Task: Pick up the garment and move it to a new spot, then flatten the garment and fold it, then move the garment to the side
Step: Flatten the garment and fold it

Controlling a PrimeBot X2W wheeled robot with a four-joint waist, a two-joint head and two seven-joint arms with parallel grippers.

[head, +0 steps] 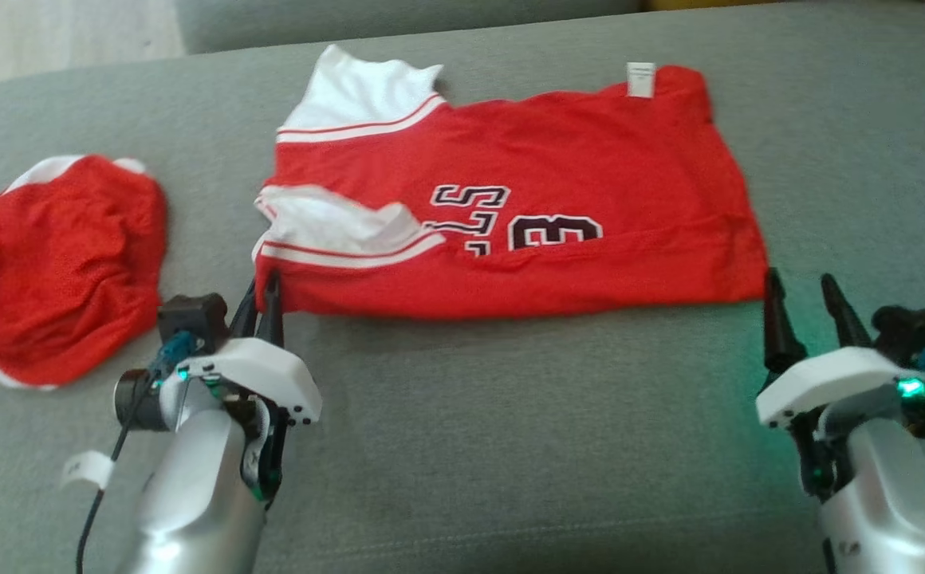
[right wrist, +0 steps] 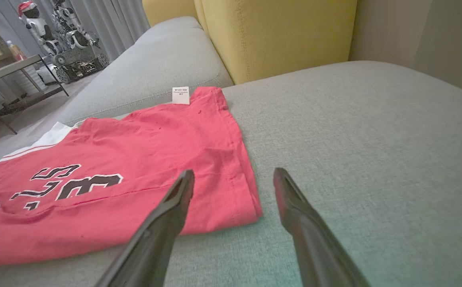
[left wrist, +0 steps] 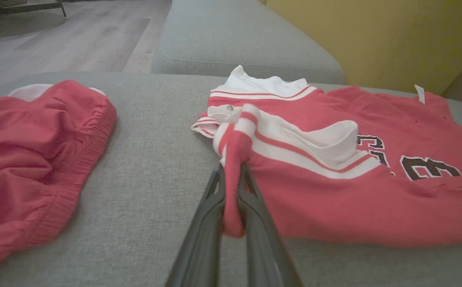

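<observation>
Looking down from the head, we see the red jersey [head: 526, 239] spread flat on the grey sofa cushion [head: 510, 414], with red shorts [head: 56, 263] crumpled well apart on its left. Our left gripper [head: 265, 287] meets the jersey's near left corner and our right gripper [head: 800, 287] stands at the near right corner. In the left wrist view, our fingers pinch a bunch of jersey fabric. In the right wrist view, our fingers are spread, and the jersey's corner lies between them.

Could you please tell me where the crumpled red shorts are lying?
In the head view the shorts lie at the far left of the grey cushion, apart from the jersey and left of the left gripper.
</observation>
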